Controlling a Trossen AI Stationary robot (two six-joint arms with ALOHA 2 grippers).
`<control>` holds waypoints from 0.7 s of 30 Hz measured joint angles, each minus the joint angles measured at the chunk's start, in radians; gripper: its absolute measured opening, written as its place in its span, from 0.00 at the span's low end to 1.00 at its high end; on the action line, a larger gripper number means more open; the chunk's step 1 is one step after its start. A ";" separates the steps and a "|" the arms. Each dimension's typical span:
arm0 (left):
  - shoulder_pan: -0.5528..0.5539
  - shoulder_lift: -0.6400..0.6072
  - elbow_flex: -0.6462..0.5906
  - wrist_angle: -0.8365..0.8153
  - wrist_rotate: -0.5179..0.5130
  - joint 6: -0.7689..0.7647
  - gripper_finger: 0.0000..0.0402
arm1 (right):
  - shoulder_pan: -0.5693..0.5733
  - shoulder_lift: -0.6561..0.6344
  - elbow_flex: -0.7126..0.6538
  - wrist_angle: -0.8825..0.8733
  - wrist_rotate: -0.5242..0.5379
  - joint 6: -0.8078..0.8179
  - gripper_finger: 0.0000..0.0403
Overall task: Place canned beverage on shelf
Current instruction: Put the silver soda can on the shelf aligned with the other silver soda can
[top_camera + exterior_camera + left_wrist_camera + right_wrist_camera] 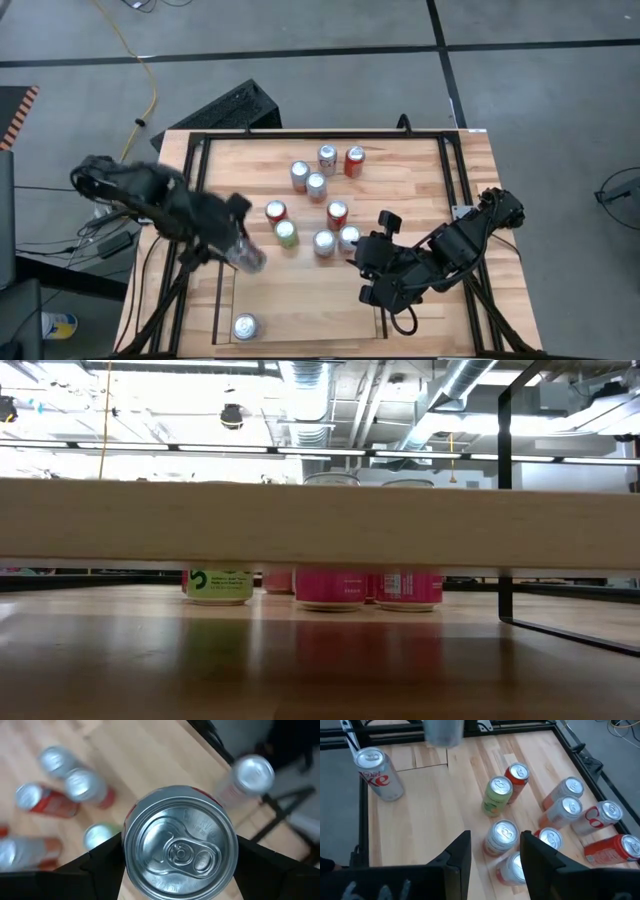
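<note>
Holding a silver-topped can point(180, 842) aloft: left gripper point(243, 250) clamped on its sides, above the shelf's point(400, 290) left part.
Label hidden, possibly red. Right gripper point(492, 851) empty, jaws parted, over the cluster; a Diet Coke can point(376, 773) stands apart.

Both arms were matte black, chunky jointed segments with black cables looped alongside. Left gripper point(243, 252) and right gripper point(492, 857): flat, angular black plastic fingers.
</note>
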 joint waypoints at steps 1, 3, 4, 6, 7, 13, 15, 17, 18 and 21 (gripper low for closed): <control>-0.033 0.020 0.004 -0.010 -0.018 0.024 0.71 | 0.000 0.000 0.000 0.006 0.000 0.000 0.36; -0.089 0.060 0.006 -0.038 -0.041 0.073 0.71 | 0.005 0.000 0.000 0.024 0.000 0.000 0.36; -0.109 0.081 0.006 -0.054 -0.047 0.098 0.71 | 0.006 0.000 0.000 0.028 0.000 0.000 0.36; -0.142 0.123 0.006 -0.076 -0.055 0.142 0.71 | 0.008 0.000 0.000 0.044 -0.001 0.001 0.36; -0.158 0.144 0.006 -0.080 -0.056 0.165 0.71 | 0.012 0.000 0.000 0.047 -0.001 0.004 0.36; -0.220 0.219 0.006 -0.103 -0.050 0.374 0.71 | 0.020 0.000 0.000 0.056 -0.001 0.009 0.36; -0.218 0.220 0.006 -0.085 -0.042 0.426 0.71 | 0.020 0.000 0.000 0.064 -0.001 0.009 0.36; -0.201 0.219 0.006 -0.068 -0.020 0.465 0.71 | 0.019 0.000 0.000 0.068 0.000 0.009 0.36; -0.193 0.219 0.006 -0.057 0.007 0.472 0.71 | 0.019 0.000 0.000 0.068 0.000 0.009 0.36; -0.180 0.219 0.006 -0.032 0.045 0.512 0.71 | 0.019 0.002 0.000 0.070 0.000 0.010 0.36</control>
